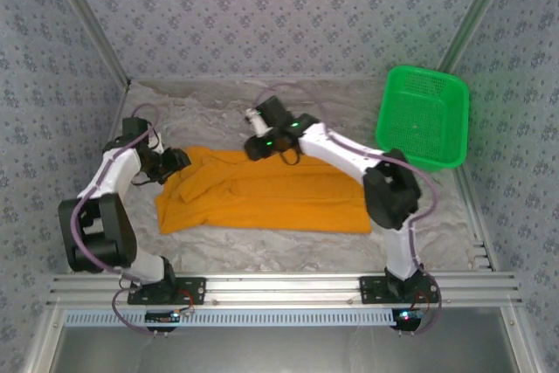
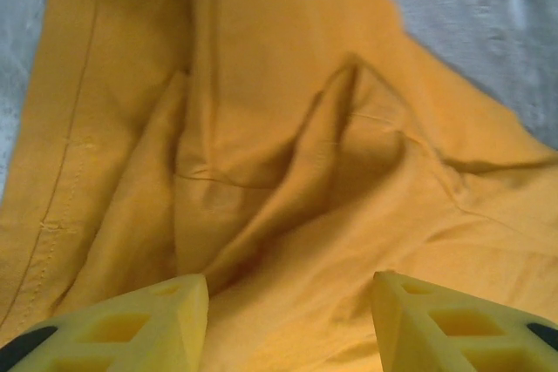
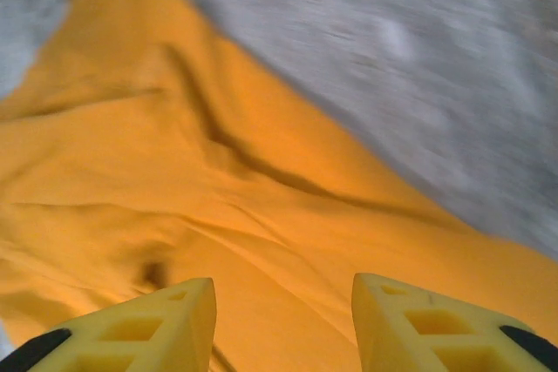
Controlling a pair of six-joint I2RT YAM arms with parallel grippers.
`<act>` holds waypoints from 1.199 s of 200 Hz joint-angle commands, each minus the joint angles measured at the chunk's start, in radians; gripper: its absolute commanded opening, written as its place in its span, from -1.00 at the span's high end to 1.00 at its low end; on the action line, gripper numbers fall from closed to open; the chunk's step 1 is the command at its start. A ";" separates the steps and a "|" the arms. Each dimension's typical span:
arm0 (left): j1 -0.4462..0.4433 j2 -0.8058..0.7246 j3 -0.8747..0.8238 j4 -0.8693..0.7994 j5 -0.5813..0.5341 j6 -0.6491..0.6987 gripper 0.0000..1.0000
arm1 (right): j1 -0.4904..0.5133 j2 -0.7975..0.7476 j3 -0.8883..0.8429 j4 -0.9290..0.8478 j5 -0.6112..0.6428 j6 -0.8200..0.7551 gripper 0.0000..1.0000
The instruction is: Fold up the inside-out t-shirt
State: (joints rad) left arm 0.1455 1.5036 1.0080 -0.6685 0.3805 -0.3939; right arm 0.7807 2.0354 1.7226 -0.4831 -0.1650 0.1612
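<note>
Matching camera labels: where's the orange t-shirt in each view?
Top external: t-shirt at centre, left of the green basket.
Left wrist: t-shirt across left and centre, rumpled.
Right wrist: t-shirt lower left, edge running diagonally.
Shared landmark: grey table cover along the t-shirt's edge.

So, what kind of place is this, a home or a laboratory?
Probably a robot test cell, not a home: two arms bolted to a metal rail, patterned walls enclosing the table, one t-shirt and a green basket.

Overhead camera looks down; both wrist cameras sit close above the t-shirt [image 1: 279, 200]
</note>
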 commanded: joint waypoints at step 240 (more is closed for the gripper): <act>0.047 0.514 0.385 -0.107 -0.132 -0.073 0.28 | 0.171 0.035 -0.076 0.069 -0.278 -0.295 0.67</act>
State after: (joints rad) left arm 0.1879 1.9869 1.3666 -0.7345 0.2855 -0.4881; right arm 0.9253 2.2051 1.8488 -0.5266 -0.4572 -0.0574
